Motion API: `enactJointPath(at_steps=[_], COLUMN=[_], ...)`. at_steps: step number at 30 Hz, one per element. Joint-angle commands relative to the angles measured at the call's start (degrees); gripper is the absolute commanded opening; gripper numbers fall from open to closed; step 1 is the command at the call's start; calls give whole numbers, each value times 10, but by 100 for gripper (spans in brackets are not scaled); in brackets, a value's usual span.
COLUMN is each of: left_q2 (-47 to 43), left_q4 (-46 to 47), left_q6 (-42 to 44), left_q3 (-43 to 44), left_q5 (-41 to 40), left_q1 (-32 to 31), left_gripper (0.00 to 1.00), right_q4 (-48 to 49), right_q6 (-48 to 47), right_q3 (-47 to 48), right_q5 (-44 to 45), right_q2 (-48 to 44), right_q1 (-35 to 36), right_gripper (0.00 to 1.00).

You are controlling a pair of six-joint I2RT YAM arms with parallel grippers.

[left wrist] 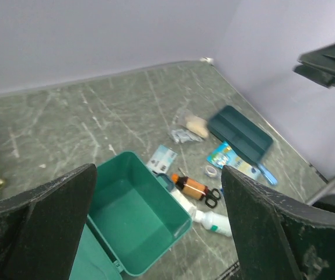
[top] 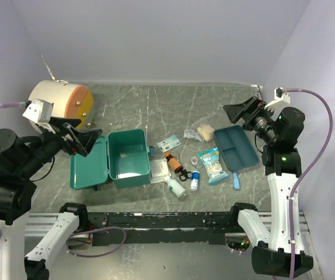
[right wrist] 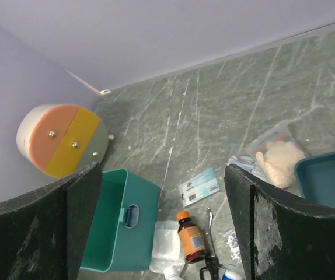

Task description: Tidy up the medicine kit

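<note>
The medicine kit point(top: 126, 153) is a teal box lying open at centre-left, its lid point(top: 89, 164) flat to the left and its inside empty. It also shows in the left wrist view point(left wrist: 132, 216) and the right wrist view point(right wrist: 141, 233). Loose beside it on the right lie an amber bottle point(top: 173, 161), a white bottle point(top: 177, 187), scissors point(top: 182, 174), a gauze pad point(top: 159, 170) and a blue packet point(top: 213, 165). My left gripper point(top: 84, 141) is open and empty, high over the lid. My right gripper point(top: 237, 111) is open and empty, high at the right.
A darker teal divided tray point(top: 236, 147) lies at the right, with a bag of gloves point(top: 202, 133) and a card point(top: 168, 143) near it. A cream cylinder with an orange face point(top: 59, 102) stands at the back left. Walls close the back and sides.
</note>
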Motion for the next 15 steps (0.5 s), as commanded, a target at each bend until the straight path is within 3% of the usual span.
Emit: enactJointPath(at_steps=[1,9,15], left_q2=[12,46,69], left_q4=[57,111,106], left_q6=[-2,-20,-32], left_q3=[-24,-92,-145], left_q5=[113,193,215], left_q1=[-8,-48,-72], left_gripper=[100,99,97], right_q4=[63,85,110], right_q6=[17,61,46], right_q3=[-28,-69,-106], right_q5=[-68,-95,-150], right_q2=[-3,40,100], right_q1=[-8,-9,-1], right_gripper=[87,86,79])
